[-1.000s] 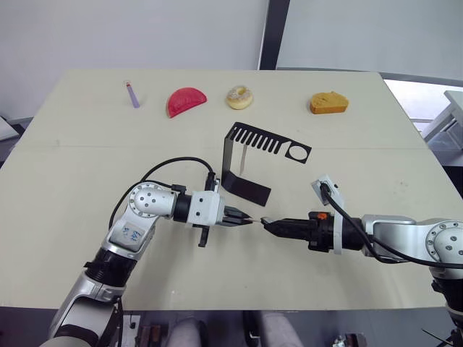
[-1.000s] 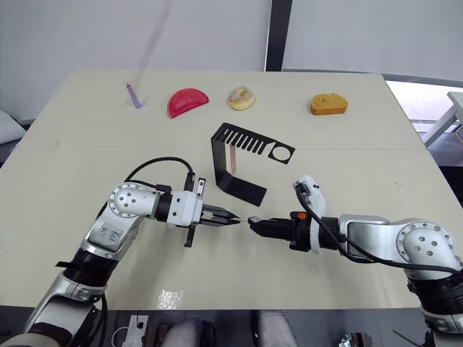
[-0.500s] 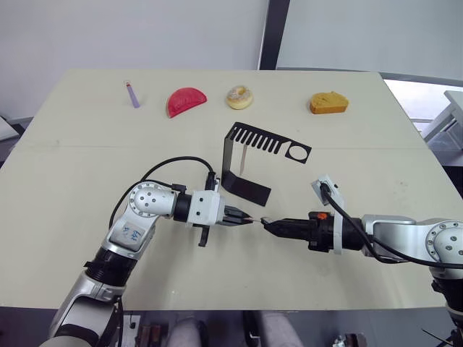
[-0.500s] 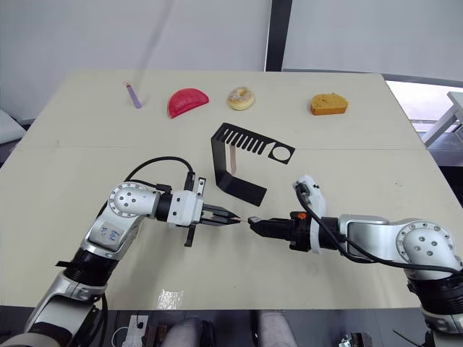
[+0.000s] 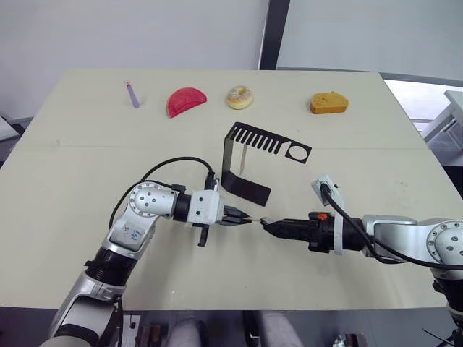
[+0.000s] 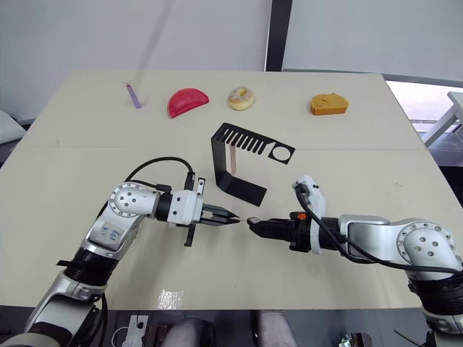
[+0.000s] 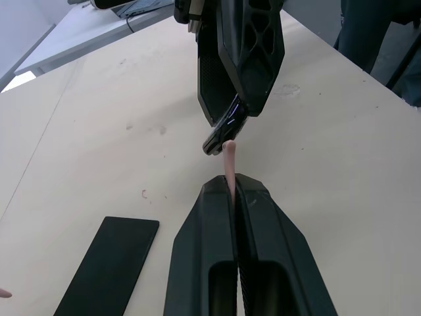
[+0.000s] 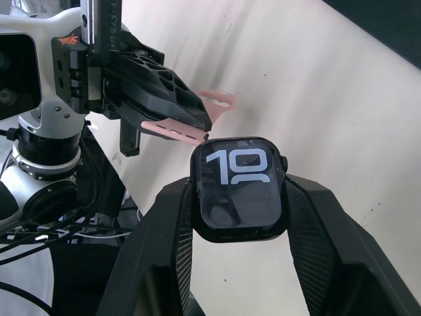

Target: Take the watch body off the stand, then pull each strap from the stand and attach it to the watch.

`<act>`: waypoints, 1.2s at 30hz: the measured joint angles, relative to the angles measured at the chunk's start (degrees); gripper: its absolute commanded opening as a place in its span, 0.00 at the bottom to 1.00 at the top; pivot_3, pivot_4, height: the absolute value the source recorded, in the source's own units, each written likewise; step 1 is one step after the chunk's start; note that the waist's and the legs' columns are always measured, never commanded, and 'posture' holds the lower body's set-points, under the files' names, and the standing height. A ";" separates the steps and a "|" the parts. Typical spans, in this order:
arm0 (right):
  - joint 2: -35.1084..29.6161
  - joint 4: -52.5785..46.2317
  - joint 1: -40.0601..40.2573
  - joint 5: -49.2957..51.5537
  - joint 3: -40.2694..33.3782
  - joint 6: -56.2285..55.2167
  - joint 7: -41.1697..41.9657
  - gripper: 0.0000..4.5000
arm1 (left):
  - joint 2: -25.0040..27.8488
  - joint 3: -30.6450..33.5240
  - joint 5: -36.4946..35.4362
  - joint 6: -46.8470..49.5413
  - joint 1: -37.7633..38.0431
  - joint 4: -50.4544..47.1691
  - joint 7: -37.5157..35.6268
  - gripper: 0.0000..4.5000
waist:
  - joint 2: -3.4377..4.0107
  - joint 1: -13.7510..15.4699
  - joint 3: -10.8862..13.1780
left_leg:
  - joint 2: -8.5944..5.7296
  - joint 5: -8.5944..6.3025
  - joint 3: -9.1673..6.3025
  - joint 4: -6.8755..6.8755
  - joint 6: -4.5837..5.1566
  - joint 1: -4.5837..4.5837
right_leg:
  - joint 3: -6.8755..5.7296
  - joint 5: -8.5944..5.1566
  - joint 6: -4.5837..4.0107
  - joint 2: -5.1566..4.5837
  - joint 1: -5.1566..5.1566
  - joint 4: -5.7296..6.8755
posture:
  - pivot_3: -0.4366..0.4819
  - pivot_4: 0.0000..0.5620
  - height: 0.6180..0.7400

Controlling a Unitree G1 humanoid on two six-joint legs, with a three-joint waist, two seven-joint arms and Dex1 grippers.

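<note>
Near the table's front middle, my left gripper (image 5: 244, 216) is shut on a pale pink strap (image 7: 228, 163), whose free end points right. My right gripper (image 5: 266, 223) faces it, shut on the watch body (image 8: 238, 186), a small black case with light digits on its screen. The strap's tip sits just at the watch body's edge (image 7: 222, 135); I cannot tell whether they touch. The black stand (image 5: 246, 163) is upright just behind both grippers. A second pink strap (image 6: 234, 157) hangs from its slotted top arm. The ring hole (image 5: 297, 152) is empty.
Along the far edge lie a purple stick (image 5: 132, 95), a red half-round piece (image 5: 186, 100), a doughnut (image 5: 239, 96) and an orange bread-like piece (image 5: 328, 103). Cables loop over both forearms. The table's front edge runs just below the arms.
</note>
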 measured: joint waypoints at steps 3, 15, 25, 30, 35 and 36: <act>0.00 0.00 0.00 0.00 0.00 0.00 0.00 0.34 | -0.25 0.00 0.00 0.00 0.00 0.04 0.00 0.00 | 0.00 0.02 0.00 | 0.00 0.00 0.00 0.00 0.00 0.00 | 0.00 0.00 0.00 0.00 0.00 0.00 | 0.48 0.27 0.98; 0.00 0.00 0.00 -0.74 0.00 -0.02 0.00 0.34 | -0.67 0.00 -0.01 0.17 0.00 0.01 0.00 0.00 | 0.00 0.03 0.00 | 0.00 0.00 0.00 0.00 0.00 0.00 | 0.00 0.00 0.00 0.00 0.00 0.00 | 0.48 0.27 0.98; 0.01 0.00 -0.11 -0.71 0.00 -0.10 -0.01 0.34 | -1.13 -0.10 -0.01 0.94 -0.03 -0.30 0.05 0.00 | 0.00 0.04 0.00 | 0.00 0.00 0.00 0.00 0.00 0.00 | 0.00 0.00 0.00 0.00 0.00 0.00 | 0.48 0.27 0.98; 0.01 0.01 -0.49 -0.68 0.00 -0.19 -0.05 0.34 | -1.29 -0.14 0.18 1.22 -0.03 -0.58 0.35 0.00 | 0.00 0.06 0.00 | 0.00 0.00 0.00 0.00 0.00 0.00 | 0.00 0.00 0.00 0.00 0.00 0.00 | 0.48 0.27 0.98; 0.00 0.06 -0.68 -0.68 0.00 -0.23 -0.54 0.34 | -1.87 -0.28 1.31 1.23 -0.03 -0.58 1.12 0.00 | 0.00 0.08 0.00 | 0.00 0.00 0.00 0.00 0.00 0.00 | 0.00 0.00 0.00 0.00 0.00 0.00 | 0.48 0.27 0.98; 0.00 0.06 -0.71 -0.68 0.00 -0.23 -0.60 0.34 | -1.93 -0.30 1.42 1.23 -0.03 -0.58 1.19 0.00 | 0.00 0.08 0.00 | 0.00 0.00 0.00 0.00 0.00 0.00 | 0.00 0.00 0.00 0.00 0.00 0.00 | 0.48 0.27 0.98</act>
